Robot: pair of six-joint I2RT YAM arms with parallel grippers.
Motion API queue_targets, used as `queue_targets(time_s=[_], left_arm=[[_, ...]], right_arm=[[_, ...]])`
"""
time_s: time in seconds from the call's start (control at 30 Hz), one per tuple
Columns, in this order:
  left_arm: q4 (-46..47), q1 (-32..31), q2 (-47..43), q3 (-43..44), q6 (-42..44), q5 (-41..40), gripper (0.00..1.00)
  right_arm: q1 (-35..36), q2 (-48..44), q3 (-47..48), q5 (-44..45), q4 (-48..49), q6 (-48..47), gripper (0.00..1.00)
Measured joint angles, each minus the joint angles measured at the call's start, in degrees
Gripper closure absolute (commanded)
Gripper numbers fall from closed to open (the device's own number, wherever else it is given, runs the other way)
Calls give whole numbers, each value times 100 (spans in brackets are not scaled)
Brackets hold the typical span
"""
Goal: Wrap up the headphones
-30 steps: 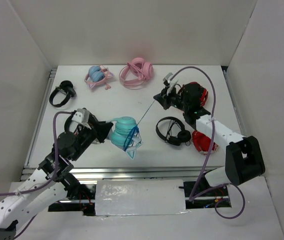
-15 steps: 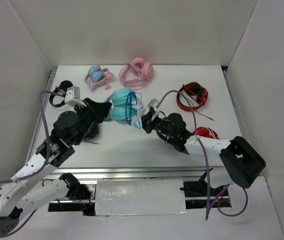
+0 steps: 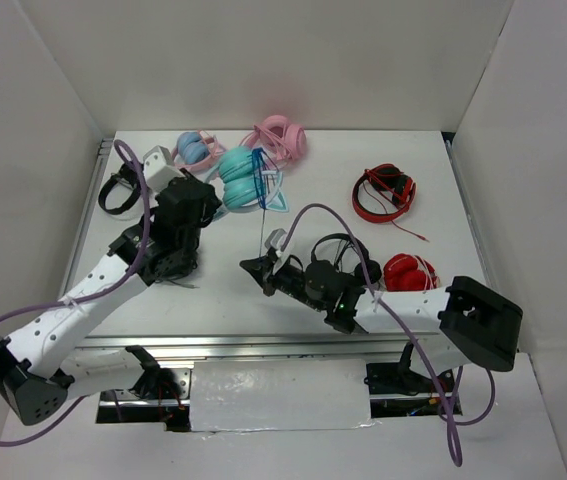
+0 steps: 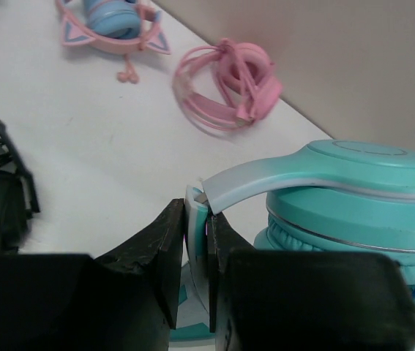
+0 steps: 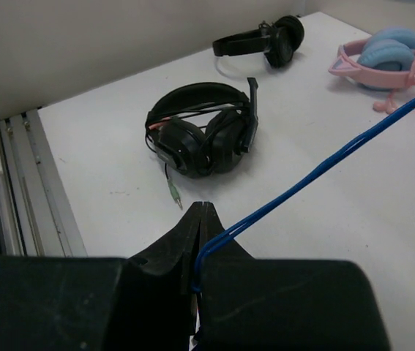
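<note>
The left gripper (image 4: 196, 213) is seen almost closed. Its two black fingers (image 4: 165, 256) are pinched on the pale headband of the headphones (image 3: 239, 178), with only the band's thickness left between them. From above, the headphones are held at the far side of the table (image 3: 443, 230), just beside the all-pink pair (image 3: 279, 138) and near the pink-banded pair with blue cups (image 3: 193, 150). The teal cups are pressed together, and blue loops can be made out lying across their right side.

Over to the right gripper (image 5: 200, 208): its jaws are fully closed, tips meeting, and the thin dark-blue cable (image 5: 317, 172) is nipped between them. The cable is drawn out taut and straight from that grip, rising toward the headphones. The right gripper is positioned high over the middle of the table, well apart from the cups. A black headset (image 5: 200, 135) with a loose plug is seen lying on the table just beyond its fingertips.
</note>
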Motion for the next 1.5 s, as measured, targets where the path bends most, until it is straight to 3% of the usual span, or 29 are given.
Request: queue_targets(time_s=[0.17, 0.3, 0.5, 0.7, 0.97, 1.4, 1.5], left_arm=[[-439, 13, 299, 118, -221, -658, 100], [-636, 15, 610, 221, -243, -1172, 100], [-273, 61, 929, -90, 79, -1355, 100], [203, 63, 1309, -608, 529, -1005, 100], [1762, 144, 1237, -1635, 2103, 326, 100], [2470, 107, 758, -2763, 3497, 2382, 100], [2564, 109, 588, -2944, 3679, 2588, 100]], right_arm=[[501, 179, 461, 1403, -616, 131, 100], [710, 291, 1231, 2562, -1818, 212, 100], [660, 317, 2208, 3136, -3580, 210, 100], [199, 306, 2697, 2212, -5184, 236, 100], [-555, 507, 3641, 612, -7197, -111, 100], [-809, 813, 3670, -79, -8148, -1187, 100], [-804, 892, 3641, -186, -8161, -1298, 89]])
